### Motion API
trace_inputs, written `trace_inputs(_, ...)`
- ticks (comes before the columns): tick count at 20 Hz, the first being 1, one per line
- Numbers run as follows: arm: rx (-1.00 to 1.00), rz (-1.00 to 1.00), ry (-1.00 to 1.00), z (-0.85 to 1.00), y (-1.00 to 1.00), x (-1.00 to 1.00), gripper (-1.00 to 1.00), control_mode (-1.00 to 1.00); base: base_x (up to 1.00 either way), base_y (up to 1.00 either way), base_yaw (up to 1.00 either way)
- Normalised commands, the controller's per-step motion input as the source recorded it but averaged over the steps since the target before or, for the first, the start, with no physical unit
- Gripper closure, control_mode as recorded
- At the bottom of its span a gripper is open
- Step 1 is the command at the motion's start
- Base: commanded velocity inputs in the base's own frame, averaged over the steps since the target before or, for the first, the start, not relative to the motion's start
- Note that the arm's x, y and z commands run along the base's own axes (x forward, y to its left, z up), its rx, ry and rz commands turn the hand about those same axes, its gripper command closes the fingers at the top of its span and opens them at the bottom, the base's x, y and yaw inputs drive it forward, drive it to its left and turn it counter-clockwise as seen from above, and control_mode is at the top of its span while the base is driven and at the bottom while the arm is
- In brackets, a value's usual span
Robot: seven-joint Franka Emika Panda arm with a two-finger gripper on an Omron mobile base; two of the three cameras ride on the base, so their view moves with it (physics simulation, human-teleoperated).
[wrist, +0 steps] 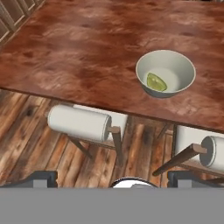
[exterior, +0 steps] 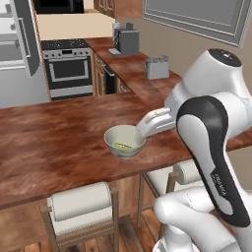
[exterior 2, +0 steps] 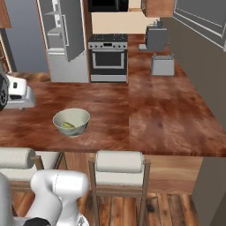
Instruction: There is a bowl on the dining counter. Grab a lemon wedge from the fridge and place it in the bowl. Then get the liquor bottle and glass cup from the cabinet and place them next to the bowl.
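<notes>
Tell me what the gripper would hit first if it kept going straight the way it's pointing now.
Probably the stool tucked under the counter, or the wooden floor beside it. The gripper, jaws open, aims at the counter's near edge, left of the bowl with the lemon wedge. Depth is hard to judge.

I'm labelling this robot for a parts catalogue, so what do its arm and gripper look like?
The arm is glossy white with rounded, bulbous segments and a dark charcoal joint cover bearing small white lettering. The gripper has two small dark grey square fingertips.
</notes>
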Motion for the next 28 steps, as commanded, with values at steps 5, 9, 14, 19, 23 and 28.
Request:
trace_inputs(5,-0.05,0.0,-0.02,-0.16,-0.7,-0.34,-1.0,-1.0,0.0,0.0,0.0)
trace_inputs(9,0.0,-0.02,0.0,-0.06,-0.47,-0.03,-1.0,-1.0,0.0,0.0,0.0)
trace_inputs(14,0.0,-0.04,0.0,0.0,-0.05,-0.08,-1.0,1.0,-0.11,0.0,-0.01)
trace_inputs(19,0.0,0.0,0.0,0.0,0.0,0.0,-1.0,1.0,-1.0,0.48,0.0)
trace_inputs(23,0.0,0.0,0.0,0.0,0.0,0.0,-1.0,1.0,-0.94,1.0,0.02)
trace_inputs(28,0.0,0.0,0.0,0.0,0.0,0.0,-1.0,1.0,-0.48,1.0,0.0)
